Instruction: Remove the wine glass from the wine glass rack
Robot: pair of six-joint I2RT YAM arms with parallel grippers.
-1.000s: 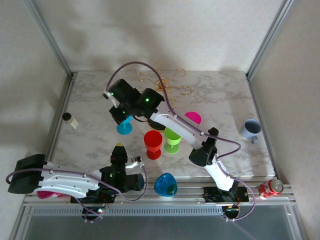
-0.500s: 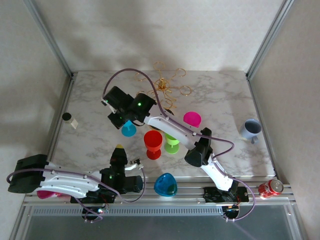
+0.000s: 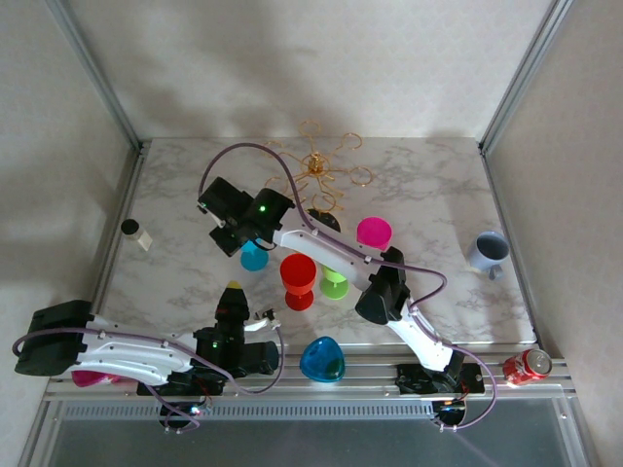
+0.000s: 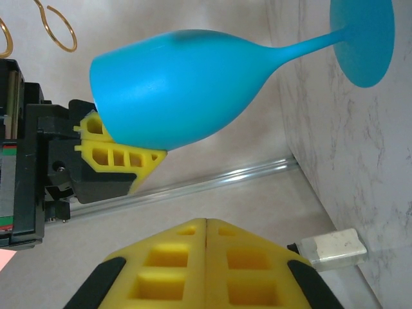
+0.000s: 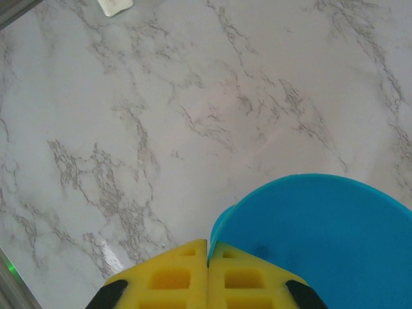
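Currently right claw [image 5: 207,252] is clenched, yellow pads together, pinching the rim wall of the blue glass [image 4: 170,90]. The rim edge runs straight into the seam between the pads. Left claw [image 4: 206,233] is clenched on nothing, pads flush, parked near the table's near edge, left of centre, and aimed at the blue glass.

Blue glass is off the rack [image 3: 319,167], sitting nearer and left of it over the left-middle of the table [image 3: 428,195]. Its long axis runs roughly upright with a slight tilt. The mouth is up at the right claw and the foot is down toward the marble. Can't tell whether the foot touches the table.

Rack stands at far centre with its gold loops spread.

Containers:
- Red glass [image 3: 298,274] is upright mid-table, just near-right of the blue glass.
- Green glass [image 3: 336,282] is upright beside the red one, to its right and partly under the right arm.
- Pink glass [image 3: 374,232] is right of the rack's base.
- Mug [image 3: 490,249] is well off to the right, mouth up.
- Blue cup [image 3: 322,360] is on the near rail between the arm bases.
- Can [image 3: 527,366] stands upright at the near right corner.

Contents of all of these can't be told.
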